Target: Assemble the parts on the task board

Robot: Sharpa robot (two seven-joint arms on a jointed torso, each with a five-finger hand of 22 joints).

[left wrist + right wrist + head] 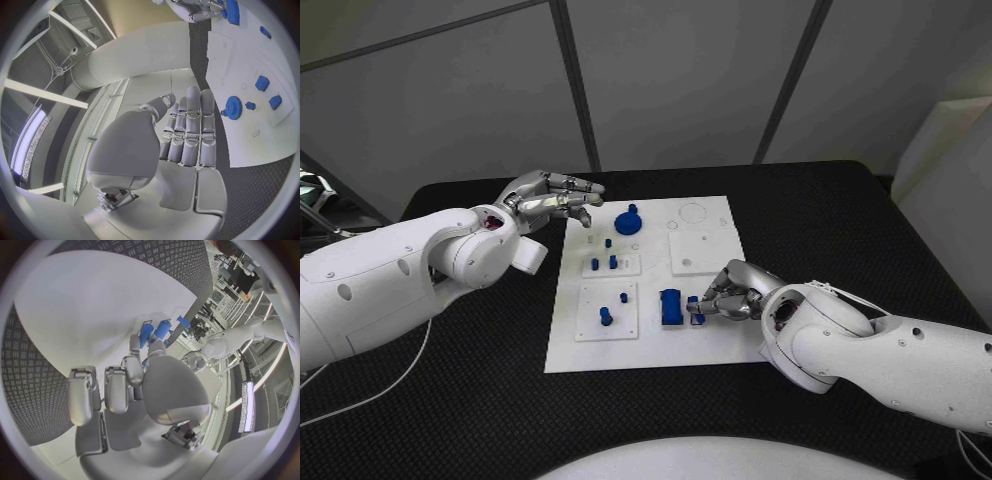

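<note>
I am reaching my right robot hand (730,293) down onto the white task board (646,345) on the black desk (473,420), its fingers opening around a small blue part (695,305) beside a blue block (671,307). My left robot hand (553,197) is hovering empty, fingers loosely curled, beside the blue gear (629,222). Next, I judge, I need a firm pinch to lift and seat that part.

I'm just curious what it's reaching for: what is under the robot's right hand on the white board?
Under the right hand, a small blue part sits at its fingertips on the white task board, beside a larger blue block. The fingers cover whether it is actually gripped.
</note>
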